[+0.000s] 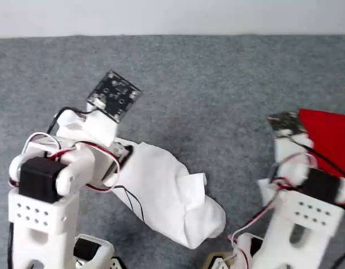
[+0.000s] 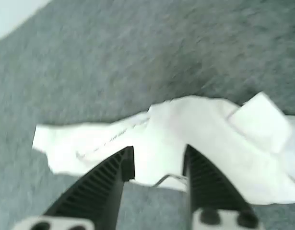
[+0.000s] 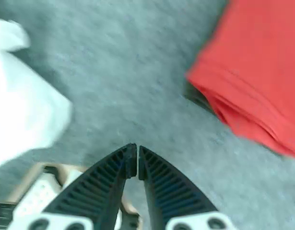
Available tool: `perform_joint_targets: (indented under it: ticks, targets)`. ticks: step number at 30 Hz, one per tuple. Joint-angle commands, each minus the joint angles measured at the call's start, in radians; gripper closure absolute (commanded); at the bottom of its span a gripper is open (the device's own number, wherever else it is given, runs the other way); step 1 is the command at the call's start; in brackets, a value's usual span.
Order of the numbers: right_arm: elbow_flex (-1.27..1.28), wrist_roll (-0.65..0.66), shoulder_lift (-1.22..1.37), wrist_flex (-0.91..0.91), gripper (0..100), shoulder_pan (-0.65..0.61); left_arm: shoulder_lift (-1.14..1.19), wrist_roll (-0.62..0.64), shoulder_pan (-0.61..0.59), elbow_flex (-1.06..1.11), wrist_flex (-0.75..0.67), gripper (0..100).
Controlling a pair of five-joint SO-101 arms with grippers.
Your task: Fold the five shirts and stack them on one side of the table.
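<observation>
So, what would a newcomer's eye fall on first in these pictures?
A crumpled white shirt lies on the grey table, with the left tool open just above it. A red shirt lies at the table's edge on the right arm's side, near the shut right tool.

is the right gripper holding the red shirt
No, the right gripper is shut on nothing, and the red shirt lies apart from it.

The crumpled white cloth shirt (image 1: 172, 202) is partly hidden under the wrist of the left arm (image 1: 88, 151). Ahead of the left gripper (image 2: 159, 160) its folds are blurred; whether the tips touch cloth, I can't tell. The folded red cloth shirt (image 3: 253, 72), ahead of the right gripper (image 3: 134, 155), is cut off at the edge.
</observation>
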Motion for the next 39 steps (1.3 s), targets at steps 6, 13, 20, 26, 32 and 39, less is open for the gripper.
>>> perform_joint_targets:
  ticks: [6,13,20,26,32,39]
  targets:
    - [-0.046,-0.354,0.286,-0.012,86.9,-0.470,-0.021,-0.002,-0.175,0.079,0.000,90]
    - [-0.239,-0.391,0.549,-0.007,81.2,-0.624,-0.021,-0.003,-0.290,0.165,-0.002,90]
    - [-0.377,-0.388,0.816,-0.084,81.2,-0.687,-0.020,-0.048,-0.365,0.182,-0.003,90]
    - [-0.473,-0.387,1.009,-0.090,81.2,-0.739,-0.021,-0.049,-0.479,0.182,0.000,90]
    - [-0.526,-0.385,1.129,-0.096,81.2,-0.751,-0.021,-0.060,-0.585,0.182,0.002,90]
    - [-0.582,-0.354,1.224,-0.093,91.0,-0.751,-0.023,-0.129,-0.658,0.205,0.002,90]
